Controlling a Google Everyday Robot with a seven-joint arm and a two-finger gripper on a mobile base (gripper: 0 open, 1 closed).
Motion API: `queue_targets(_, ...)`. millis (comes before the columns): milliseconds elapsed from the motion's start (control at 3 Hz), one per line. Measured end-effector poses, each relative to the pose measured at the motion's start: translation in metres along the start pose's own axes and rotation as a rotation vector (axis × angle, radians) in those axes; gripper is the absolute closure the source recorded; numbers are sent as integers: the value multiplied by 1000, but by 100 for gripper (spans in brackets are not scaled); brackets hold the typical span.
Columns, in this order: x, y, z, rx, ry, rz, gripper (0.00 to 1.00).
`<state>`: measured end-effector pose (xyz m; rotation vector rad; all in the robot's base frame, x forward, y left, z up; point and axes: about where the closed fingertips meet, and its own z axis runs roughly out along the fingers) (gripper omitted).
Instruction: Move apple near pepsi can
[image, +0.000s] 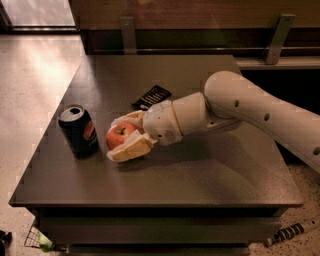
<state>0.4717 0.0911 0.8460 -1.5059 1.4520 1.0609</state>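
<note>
red-orange, the apple (120, 136) in the camera view sits just right of the pepsi can (78, 131), a narrow gap between them, low against the grey table (200, 180). the gripper (121, 140) reaches in from the can's right, its jaws open on either side of the apple, likely so it can be let go without bumping the can. a black packet (151, 96) lies behind and right of the can, out of the way.

We see a dim, warm-lit scene. Bright light washes the floor (30, 65) at upper left and leaves a sheen on the table (200, 175) toward its far left corner. The gripper (116, 139), open around the apple (121, 134) near the left edge, casts a soft shadow frontward. The pepsi can (77, 131) top glints.
</note>
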Motion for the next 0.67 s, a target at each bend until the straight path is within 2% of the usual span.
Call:
queue_targets(333,-1,1,2,-4,1,-2,0)
queue_targets(667,-1,1,2,-4,1,-2,0)
